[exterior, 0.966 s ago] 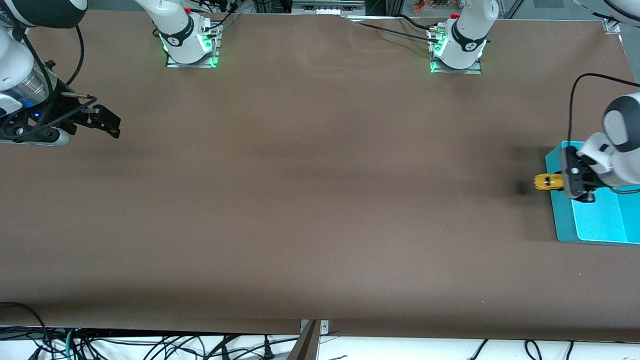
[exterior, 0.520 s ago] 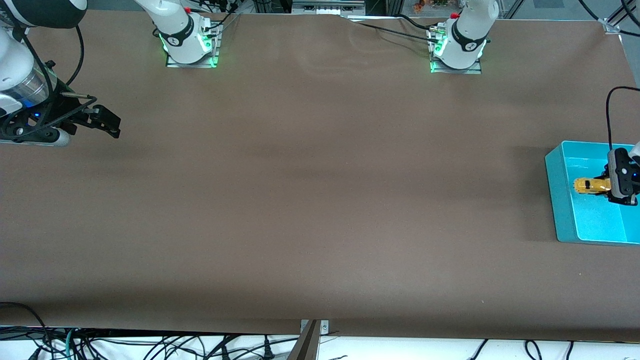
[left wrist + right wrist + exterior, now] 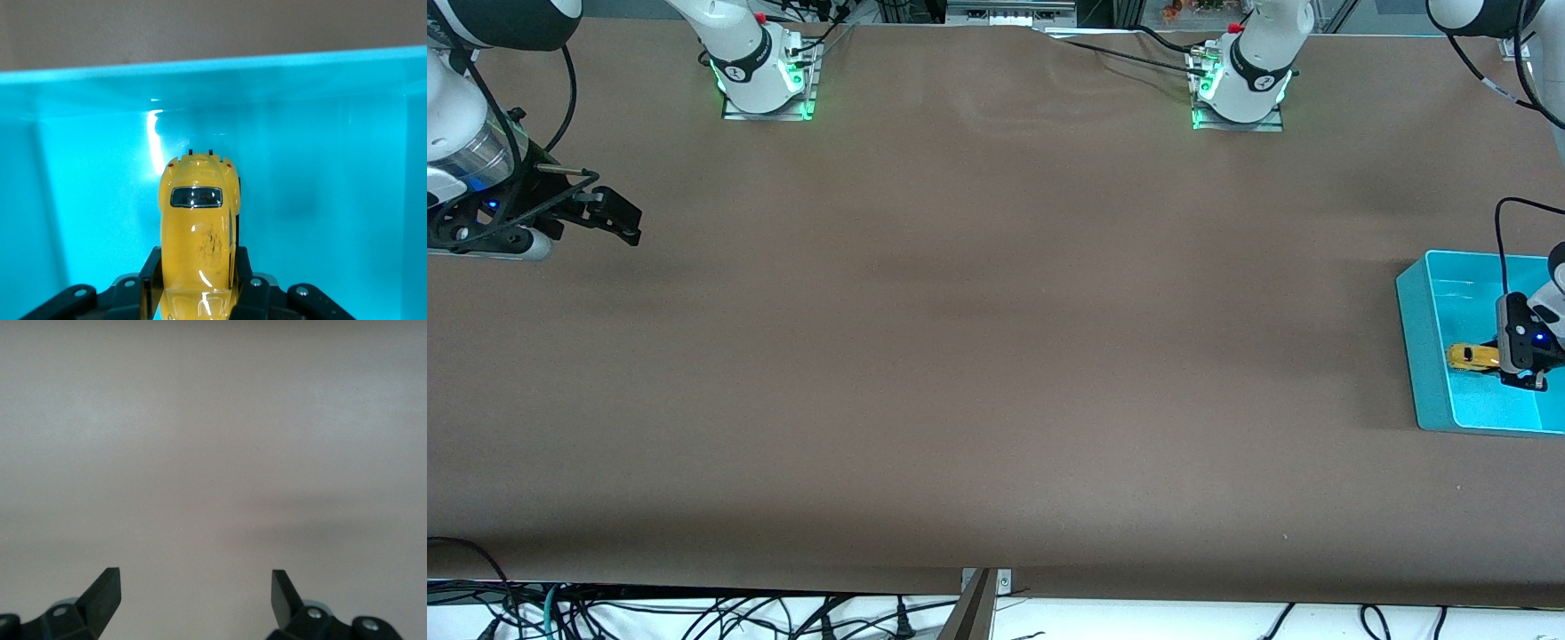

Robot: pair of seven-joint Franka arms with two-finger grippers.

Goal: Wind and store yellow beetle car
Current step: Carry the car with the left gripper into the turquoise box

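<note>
- The car [image 3: 198, 250] has a glossy yellow shell, scuffed on the roof.
- The bin [image 3: 1421, 356] looks like smooth, shiny turquoise plastic that catches glare.
- The table [image 3: 978, 356] cover is matt brown.
- The right gripper [image 3: 195, 593] fingers are matt black.

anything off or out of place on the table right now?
Nothing stands out. The left gripper holds the yellow beetle car inside the teal bin, upright in its grip. The right gripper waits open over the table.
</note>
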